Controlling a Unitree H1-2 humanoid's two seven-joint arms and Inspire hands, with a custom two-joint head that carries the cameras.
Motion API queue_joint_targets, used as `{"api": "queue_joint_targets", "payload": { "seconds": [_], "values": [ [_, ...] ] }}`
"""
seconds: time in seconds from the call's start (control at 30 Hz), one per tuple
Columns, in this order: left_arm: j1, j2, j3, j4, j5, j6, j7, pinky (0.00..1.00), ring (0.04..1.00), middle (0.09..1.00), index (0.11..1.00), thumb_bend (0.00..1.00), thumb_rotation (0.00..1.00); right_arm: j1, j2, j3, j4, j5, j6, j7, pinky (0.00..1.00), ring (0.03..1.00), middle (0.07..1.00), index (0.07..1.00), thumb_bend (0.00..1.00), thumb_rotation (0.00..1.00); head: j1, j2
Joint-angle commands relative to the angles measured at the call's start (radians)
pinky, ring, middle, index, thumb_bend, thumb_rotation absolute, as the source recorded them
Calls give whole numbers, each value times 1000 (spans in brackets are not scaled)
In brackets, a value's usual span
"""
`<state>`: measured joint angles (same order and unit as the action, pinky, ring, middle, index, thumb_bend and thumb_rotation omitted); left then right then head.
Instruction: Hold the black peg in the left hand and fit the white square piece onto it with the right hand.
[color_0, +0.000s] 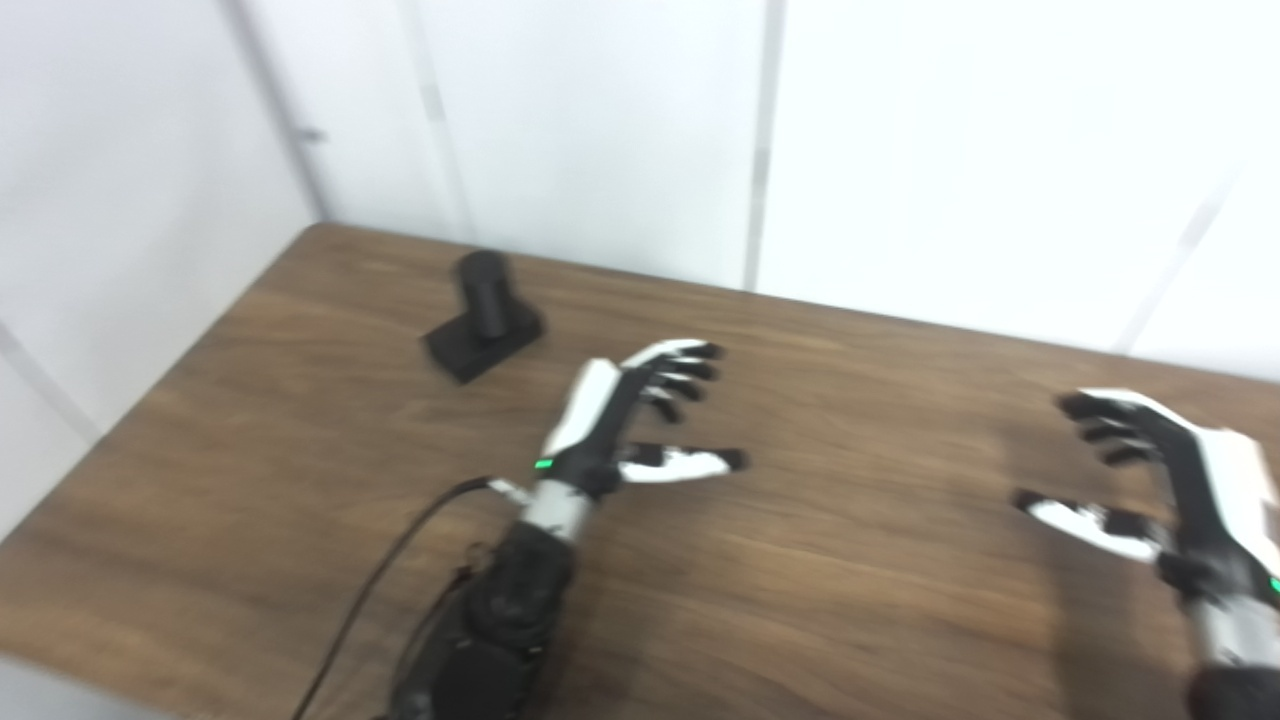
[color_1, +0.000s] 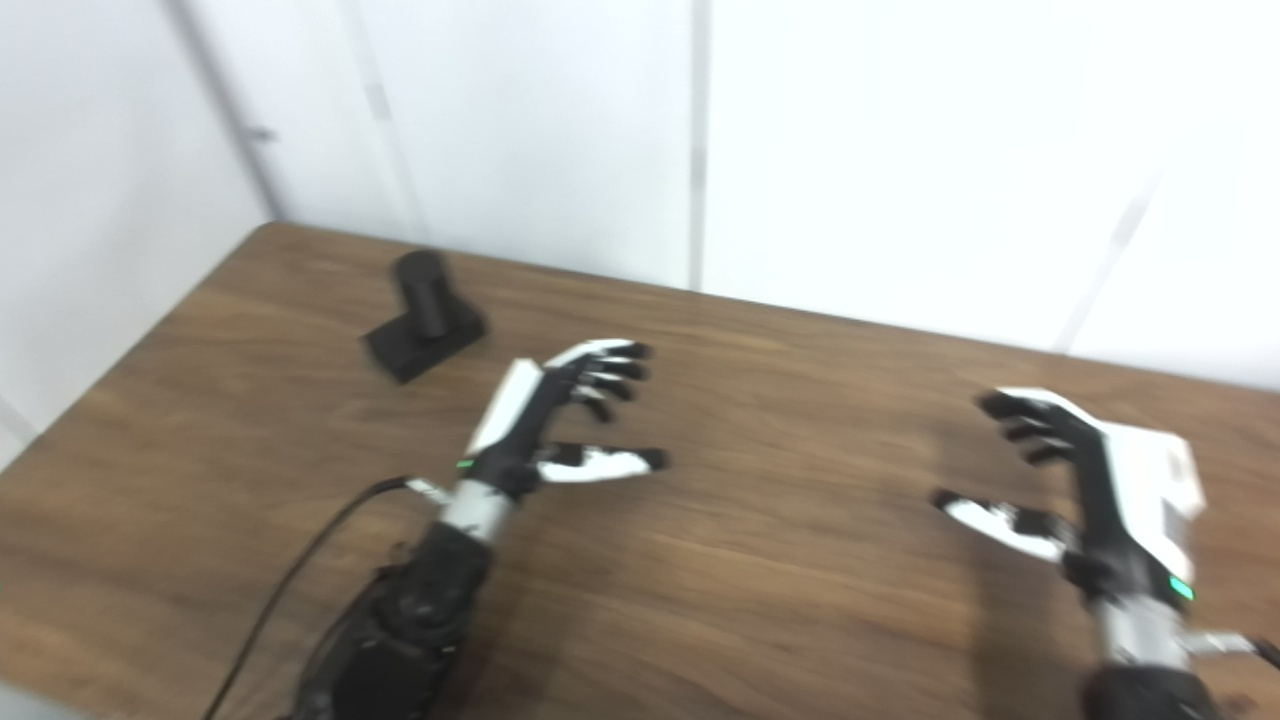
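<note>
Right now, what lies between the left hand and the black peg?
Only bare table. Both views show nothing between the left hand and the black peg.

Table (color_0: 820, 600): wood-grain top, brown, smooth, low sheen. Black peg (color_0: 484, 312): matt black, plastic-looking, base and post alike. Left hand (color_0: 640, 420) and right hand (color_0: 1150, 480): glossy white shells over matt black parts; wrists bare silvery metal. Wall panels (color_0: 600, 130): smooth, white.
</note>
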<state>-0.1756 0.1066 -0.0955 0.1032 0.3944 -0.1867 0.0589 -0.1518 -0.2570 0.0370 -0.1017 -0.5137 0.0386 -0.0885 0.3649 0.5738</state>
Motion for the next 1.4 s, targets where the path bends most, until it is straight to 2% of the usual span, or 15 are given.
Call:
{"api": "queue_joint_targets", "payload": {
  "seconds": [0.0,0.13,0.3,0.4,0.67,0.87,0.97,1.07,1.17,1.23,1.37],
  "values": [
    [-44,-10,-7,1,27,-16,35,544,676,727,768,877,228,-25,-9,-20,-29,28,-25,-4,584,649,680,653,660,0,10,-7],
    [-51,-24,-21,26,45,-27,56,543,672,724,752,872,199,-21,-8,-26,-46,40,-1,12,599,663,693,656,661,0,49,-31],
    [-58,-33,-32,56,53,-25,69,549,667,719,741,864,225,-24,-14,-28,-6,44,-64,-8,534,635,669,640,690,0,66,-68],
    [-61,-36,-35,74,56,-41,86,540,652,708,729,864,218,-22,-13,-28,-4,49,-70,-3,531,632,663,631,696,0,70,-79],
    [-56,-42,-37,65,56,-18,89,529,667,719,723,861,214,-19,-9,-27,-4,51,-81,-4,492,601,641,615,711,0,72,-83],
    [-57,-37,-38,54,67,-22,94,513,643,705,709,842,209,-18,-6,-24,-15,49,-84,-1,469,593,639,604,715,0,67,-78],
    [-59,-30,-32,29,93,-20,114,537,654,709,697,844,182,-17,-5,-24,-21,46,-78,2,471,595,640,601,711,0,66,-77],
    [-64,-13,-23,-16,115,9,105,555,661,711,695,845,180,-17,-8,-25,-32,44,-69,8,466,591,637,597,709,0,67,-76],
    [-75,18,-23,-55,152,46,83,590,689,725,679,821,169,-14,-7,-29,-48,53,-52,20,461,592,639,599,707,0,71,-76],
    [-83,38,-24,-70,161,63,66,584,694,732,665,812,124,-14,-7,-33,-53,57,-47,24,458,588,639,601,711,0,71,-76],
    [-102,85,-15,-99,148,85,26,568,693,729,657,815,77,-17,-13,-37,-39,67,-73,17,440,570,629,595,722,0,76,-74]
  ]
}}
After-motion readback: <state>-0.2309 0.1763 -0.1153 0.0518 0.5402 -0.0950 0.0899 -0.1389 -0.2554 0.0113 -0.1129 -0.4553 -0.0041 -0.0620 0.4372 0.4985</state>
